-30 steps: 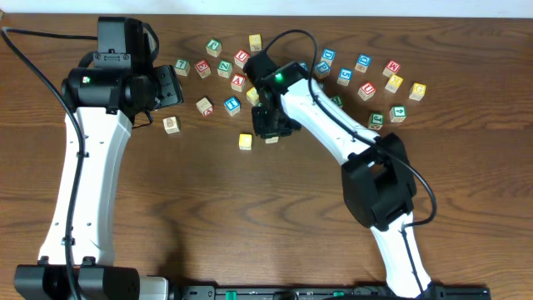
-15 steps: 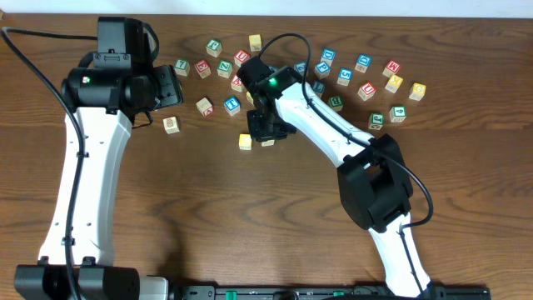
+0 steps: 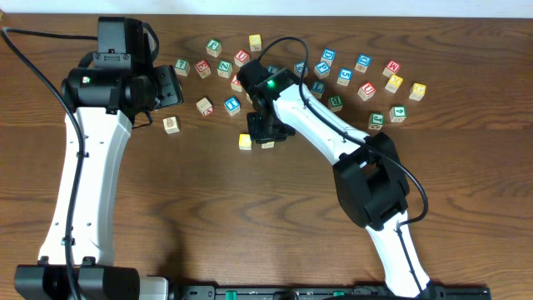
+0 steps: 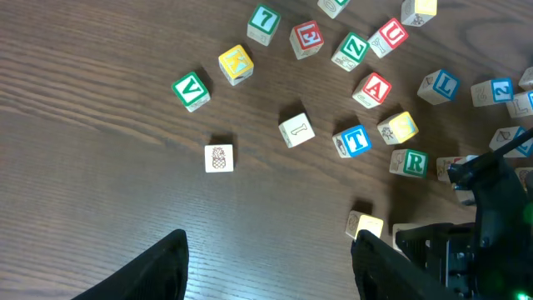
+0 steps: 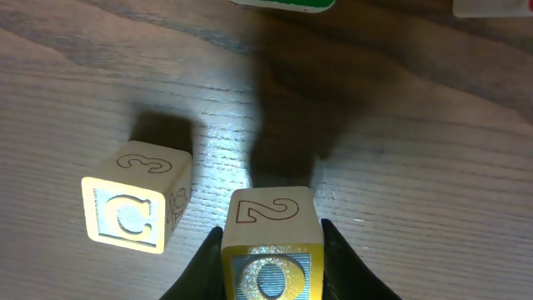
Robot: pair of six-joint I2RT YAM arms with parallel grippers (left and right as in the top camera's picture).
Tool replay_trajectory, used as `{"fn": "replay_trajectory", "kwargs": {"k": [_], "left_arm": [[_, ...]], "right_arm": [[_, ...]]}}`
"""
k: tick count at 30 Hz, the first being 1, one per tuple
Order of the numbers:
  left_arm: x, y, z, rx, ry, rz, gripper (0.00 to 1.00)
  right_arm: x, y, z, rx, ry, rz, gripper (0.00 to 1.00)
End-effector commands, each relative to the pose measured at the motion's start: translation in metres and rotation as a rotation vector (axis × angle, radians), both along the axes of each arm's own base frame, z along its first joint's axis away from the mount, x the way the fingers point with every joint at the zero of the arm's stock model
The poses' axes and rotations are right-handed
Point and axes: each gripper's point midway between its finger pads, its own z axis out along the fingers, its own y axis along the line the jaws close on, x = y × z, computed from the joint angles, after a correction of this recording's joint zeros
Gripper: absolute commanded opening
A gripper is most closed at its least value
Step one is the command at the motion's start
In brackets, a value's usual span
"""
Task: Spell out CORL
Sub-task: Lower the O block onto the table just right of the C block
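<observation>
My right gripper (image 5: 272,265) is shut on a yellow-faced O cube (image 5: 272,250) with a 2 on its side. The cube sits low over the table, just right of the yellow C cube (image 5: 133,208), with a small gap between them. Overhead, the right gripper (image 3: 266,133) covers most of the O cube (image 3: 269,142), and the C cube (image 3: 245,141) lies to its left. In the left wrist view, the green R cube (image 4: 410,162) and blue L cube (image 4: 438,86) sit among the loose cubes. My left gripper (image 4: 271,267) hangs open over bare wood.
Several other letter cubes are scattered across the far half of the table (image 3: 250,217), among them a blue T (image 4: 352,141), a red A (image 4: 371,88) and a pineapple cube (image 4: 219,157). The right arm (image 3: 325,125) reaches across the cluster.
My right gripper has lowered the O cube a little. The left arm has not moved.
</observation>
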Motion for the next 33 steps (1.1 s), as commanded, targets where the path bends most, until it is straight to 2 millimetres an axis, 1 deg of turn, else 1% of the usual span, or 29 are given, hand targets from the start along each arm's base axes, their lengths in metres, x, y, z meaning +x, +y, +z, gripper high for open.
{"fn": "replay_trajectory", "kwargs": {"k": [1,10,25,33], "left_arm": [[0.001,0.000,-0.002,0.009,0.006,-0.017,0.62],[0.001,0.000,-0.002,0.009,0.006,-0.017,0.62],[0.001,0.000,-0.002,0.009,0.006,-0.017,0.62],[0.001,0.000,-0.002,0.009,0.006,-0.017,0.62]], "right_arm": [[-0.009,0.003,-0.011,-0.025,0.018,-0.010,0.12],[-0.014,0.002,-0.023,-0.030,0.033,-0.068,0.14],[-0.016,0.003,-0.029,-0.026,0.033,-0.097,0.17],[-0.012,0.007,-0.029,-0.011,0.020,-0.104,0.22]]}}
